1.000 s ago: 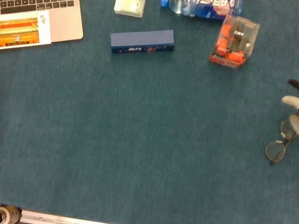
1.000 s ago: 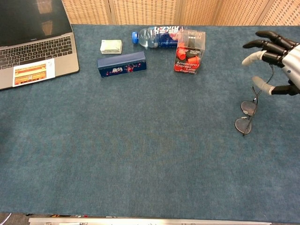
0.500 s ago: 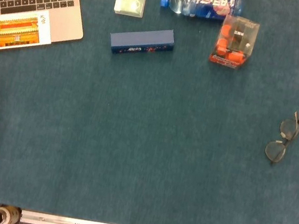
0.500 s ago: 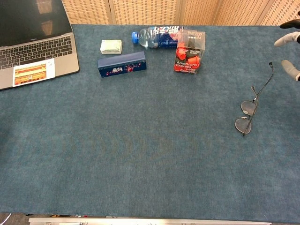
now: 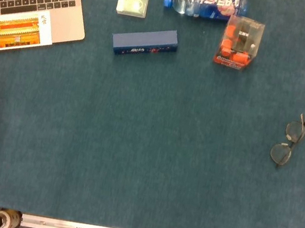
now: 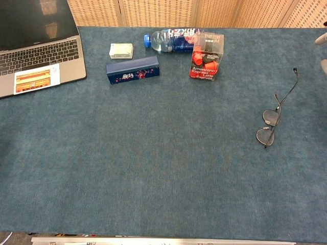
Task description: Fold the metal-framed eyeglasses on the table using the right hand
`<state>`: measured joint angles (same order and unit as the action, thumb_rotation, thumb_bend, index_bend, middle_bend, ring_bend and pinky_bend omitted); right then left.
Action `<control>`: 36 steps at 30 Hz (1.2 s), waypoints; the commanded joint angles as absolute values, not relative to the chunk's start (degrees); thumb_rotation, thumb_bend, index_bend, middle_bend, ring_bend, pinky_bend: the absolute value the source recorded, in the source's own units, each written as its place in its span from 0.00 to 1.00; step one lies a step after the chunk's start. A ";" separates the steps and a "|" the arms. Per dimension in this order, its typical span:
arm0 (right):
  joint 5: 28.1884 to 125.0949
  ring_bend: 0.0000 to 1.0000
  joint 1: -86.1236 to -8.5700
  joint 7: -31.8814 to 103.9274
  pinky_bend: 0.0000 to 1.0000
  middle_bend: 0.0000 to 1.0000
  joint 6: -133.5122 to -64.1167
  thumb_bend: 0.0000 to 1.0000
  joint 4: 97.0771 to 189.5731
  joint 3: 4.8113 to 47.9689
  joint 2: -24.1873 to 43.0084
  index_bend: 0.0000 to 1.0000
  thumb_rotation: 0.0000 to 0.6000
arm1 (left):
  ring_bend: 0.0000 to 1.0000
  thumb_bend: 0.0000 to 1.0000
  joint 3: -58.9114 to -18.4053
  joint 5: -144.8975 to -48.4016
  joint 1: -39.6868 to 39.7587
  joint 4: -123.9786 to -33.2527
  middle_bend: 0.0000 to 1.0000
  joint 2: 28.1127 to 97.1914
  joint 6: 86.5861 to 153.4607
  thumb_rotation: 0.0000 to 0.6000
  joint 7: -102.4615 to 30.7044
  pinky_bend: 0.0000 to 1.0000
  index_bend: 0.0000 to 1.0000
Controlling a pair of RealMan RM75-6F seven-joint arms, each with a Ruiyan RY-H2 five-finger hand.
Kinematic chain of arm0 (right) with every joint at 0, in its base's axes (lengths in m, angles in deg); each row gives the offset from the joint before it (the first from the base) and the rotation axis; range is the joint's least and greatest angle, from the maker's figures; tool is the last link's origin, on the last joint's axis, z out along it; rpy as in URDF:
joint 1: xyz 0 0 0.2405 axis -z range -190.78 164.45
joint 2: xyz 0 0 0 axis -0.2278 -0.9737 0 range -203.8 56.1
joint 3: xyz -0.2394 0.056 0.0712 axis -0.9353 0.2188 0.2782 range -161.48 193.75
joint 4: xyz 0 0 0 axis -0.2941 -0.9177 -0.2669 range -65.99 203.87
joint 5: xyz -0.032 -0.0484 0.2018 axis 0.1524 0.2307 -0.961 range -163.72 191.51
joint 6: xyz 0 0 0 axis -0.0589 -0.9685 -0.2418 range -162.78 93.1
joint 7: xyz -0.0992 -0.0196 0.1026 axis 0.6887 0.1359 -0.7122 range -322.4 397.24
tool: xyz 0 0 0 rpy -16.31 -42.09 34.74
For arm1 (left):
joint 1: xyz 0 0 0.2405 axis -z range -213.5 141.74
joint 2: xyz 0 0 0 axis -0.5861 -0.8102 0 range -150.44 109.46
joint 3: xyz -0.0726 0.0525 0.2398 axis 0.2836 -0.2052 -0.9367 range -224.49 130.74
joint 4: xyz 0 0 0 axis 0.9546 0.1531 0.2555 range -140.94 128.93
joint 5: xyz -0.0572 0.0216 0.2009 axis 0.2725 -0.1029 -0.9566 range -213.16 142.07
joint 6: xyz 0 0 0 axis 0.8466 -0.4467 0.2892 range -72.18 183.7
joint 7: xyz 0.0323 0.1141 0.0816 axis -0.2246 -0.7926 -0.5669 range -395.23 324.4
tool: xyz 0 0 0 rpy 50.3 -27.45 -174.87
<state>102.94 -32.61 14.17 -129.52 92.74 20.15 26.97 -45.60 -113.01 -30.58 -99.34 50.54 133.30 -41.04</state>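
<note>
Glasses (image 6: 270,124) at right edge of frame, flat on cloth (image 6: 163,168), one temple (image 6: 287,93) splayed toward upper right; right hand (image 6: 323,51) barely in frame, posture indeterminable; approach from temple tip, press lightly, swing temple across lenses without dragging frame.

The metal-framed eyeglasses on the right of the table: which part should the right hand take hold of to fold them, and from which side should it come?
Probably the open temple arm of the eyeglasses, near its far tip. It sticks out from the lenses toward the far right edge, where the right hand is barely in view. Coming from that right side, the fingers could swing it in toward the lenses, which lie on the table.
</note>
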 commanded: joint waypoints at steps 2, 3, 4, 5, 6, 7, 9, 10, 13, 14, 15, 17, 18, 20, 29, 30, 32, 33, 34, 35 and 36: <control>101.36 0.09 -33.43 14.32 0.30 0.22 -127.81 0.24 92.99 21.72 27.89 0.37 1.00 | 0.24 0.16 -45.66 -112.98 -30.62 -99.20 0.36 50.54 133.25 1.00 -40.82 0.51 0.49; 100.91 0.09 -33.71 13.80 0.30 0.22 -127.33 0.21 93.16 22.21 28.18 0.37 1.00 | 0.24 0.16 -45.69 -112.95 -30.65 -99.13 0.36 50.53 133.23 1.00 -40.70 0.51 0.49; 100.68 0.09 -33.91 13.28 0.30 0.22 -127.08 0.19 93.24 22.49 28.32 0.37 1.00 | 0.24 0.16 -45.70 -112.91 -30.69 -99.07 0.36 50.53 133.24 1.00 -40.62 0.51 0.49; 100.44 0.09 -34.14 12.51 0.30 0.22 -126.86 0.18 93.22 22.80 28.49 0.37 1.00 | 0.24 0.16 -45.71 -112.88 -30.73 -98.99 0.36 50.52 133.25 1.00 -40.49 0.51 0.49; 100.30 0.09 -34.32 11.86 0.30 0.22 -126.78 0.17 93.10 23.02 28.61 0.37 1.00 | 0.24 0.16 -45.72 -112.86 -30.76 -98.93 0.36 50.52 133.24 1.00 -40.38 0.51 0.49; 100.15 0.09 -34.51 11.28 0.30 0.22 -126.66 0.17 92.83 23.24 28.75 0.37 1.00 | 0.24 0.16 -45.73 -112.85 -30.79 -98.86 0.36 50.54 133.25 1.00 -40.29 0.51 0.49; 99.71 0.09 -34.89 9.84 0.30 0.22 -126.10 0.17 92.13 23.73 29.09 0.37 1.00 | 0.24 0.16 -45.80 -112.86 -30.84 -98.72 0.36 50.60 133.23 1.00 -40.16 0.51 0.49; 99.57 0.09 -35.05 9.22 0.30 0.22 -125.86 0.17 91.82 23.89 29.21 0.37 1.00 | 0.24 0.16 -45.83 -112.86 -30.85 -98.69 0.36 50.62 133.21 1.00 -40.15 0.51 0.49; 99.12 0.09 -35.62 8.16 0.30 0.22 -124.57 0.17 90.55 24.27 29.74 0.37 1.00 | 0.24 0.16 -45.78 -112.79 -30.73 -98.59 0.36 50.69 133.01 1.00 -40.18 0.51 0.49; 99.00 0.09 -35.78 7.95 0.30 0.22 -124.21 0.17 90.13 24.35 30.01 0.37 1.00 | 0.24 0.16 -45.73 -112.85 -30.67 -98.58 0.36 50.73 133.02 1.00 -40.20 0.51 0.49; 98.90 0.09 -35.92 7.86 0.30 0.22 -123.93 0.17 89.89 24.43 30.24 0.37 1.00 | 0.24 0.16 -45.72 -112.92 -30.64 -98.61 0.36 50.72 133.04 1.00 -40.24 0.51 0.49; 98.63 0.09 -36.23 7.61 0.30 0.22 -123.23 0.17 89.47 24.64 30.68 0.37 1.00 | 0.24 0.16 -45.70 -113.04 -30.57 -98.73 0.36 50.68 133.05 1.00 -40.35 0.51 0.49; 98.39 0.09 -36.47 7.36 0.30 0.22 -122.65 0.17 89.29 24.82 30.98 0.37 1.00 | 0.24 0.16 -45.70 -113.06 -30.53 -98.85 0.36 50.62 133.04 1.00 -40.49 0.51 0.49; 98.05 0.09 -36.85 6.78 0.30 0.22 -121.89 0.17 89.15 25.11 31.39 0.37 1.00 | 0.24 0.16 -45.70 -113.02 -30.49 -98.99 0.36 50.54 132.98 1.00 -40.61 0.51 0.49; 97.05 0.09 -38.65 4.66 0.30 0.22 -119.51 0.16 88.02 26.06 33.30 0.37 1.00 | 0.24 0.16 -45.78 -112.69 -30.61 -99.20 0.36 50.28 132.91 1.00 -40.62 0.51 0.49; 96.95 0.09 -38.77 4.49 0.30 0.22 -119.36 0.16 87.96 26.14 33.48 0.37 1.00 | 0.24 0.16 -45.78 -112.65 -30.63 -99.17 0.36 50.28 132.91 1.00 -40.58 0.51 0.49; 96.80 0.09 -38.97 4.01 0.30 0.22 -119.19 0.16 87.89 26.27 33.80 0.37 1.00 | 0.24 0.16 -45.80 -112.62 -30.69 -99.10 0.36 50.27 132.93 1.00 -40.43 0.51 0.49; 96.75 0.09 -39.10 3.71 0.30 0.22 -119.17 0.16 87.92 26.35 33.95 0.37 1.00 | 0.24 0.16 -45.80 -112.61 -30.71 -99.05 0.36 50.29 132.95 1.00 -40.38 0.51 0.49; 96.71 0.09 -39.20 3.51 0.30 0.22 -119.18 0.16 87.96 26.40 34.06 0.37 1.00 | 0.24 0.16 -45.82 -112.62 -30.73 -99.03 0.36 50.30 132.96 1.00 -40.33 0.51 0.49; 96.70 0.09 -39.29 3.32 0.30 0.22 -119.20 0.16 88.03 26.43 34.16 0.37 1.00 | 0.24 0.16 -45.83 -112.63 -30.74 -99.00 0.36 50.31 132.96 1.00 -40.29 0.51 0.49; 96.72 0.09 -39.39 3.06 0.30 0.22 -119.21 0.16 88.15 26.42 34.27 0.37 1.00 | 0.24 0.16 -45.84 -112.64 -30.75 -98.95 0.36 50.33 132.96 1.00 -40.25 0.51 0.49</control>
